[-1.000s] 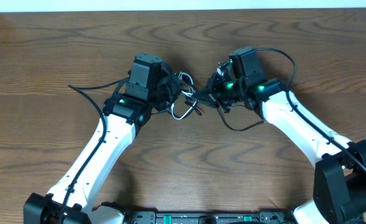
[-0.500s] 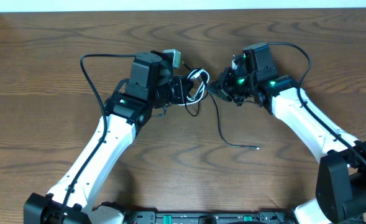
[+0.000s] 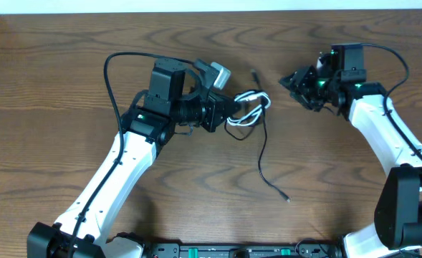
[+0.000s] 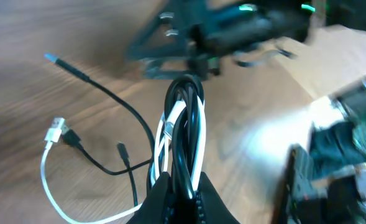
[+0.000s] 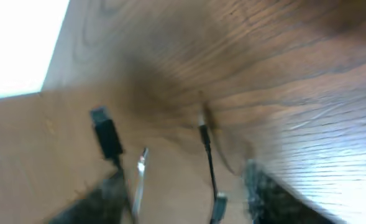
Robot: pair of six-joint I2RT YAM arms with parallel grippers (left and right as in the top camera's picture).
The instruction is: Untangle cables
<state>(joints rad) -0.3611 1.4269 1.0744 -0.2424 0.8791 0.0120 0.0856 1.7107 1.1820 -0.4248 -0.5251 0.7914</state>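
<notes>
The black and white cables form a looped bundle [image 3: 251, 107], and my left gripper [image 3: 232, 112] is shut on it just right of the table's middle. From the bundle a black strand trails down to a small plug [image 3: 286, 197]. In the left wrist view the loops [image 4: 184, 121] rise from between my fingertips [image 4: 181, 188]. The white cable's plug [image 4: 56, 130] and a black end [image 4: 53, 58] hang above the wood. My right gripper [image 3: 291, 86] stands open and empty, apart from the bundle at the back right. Its wrist view is blurred, showing a black plug [image 5: 105, 134] and a thin cable [image 5: 208, 152].
The wooden table [image 3: 339, 179] has a pale edge along the back. A thick black wire [image 3: 112, 79] arcs off the left arm. The right arm's own wire [image 3: 400, 57] loops behind its wrist.
My right gripper has opened, released the black cable and swung away to the back right. The left gripper carried the bundle to the right. The black cable's loose end now hangs above the table.
</notes>
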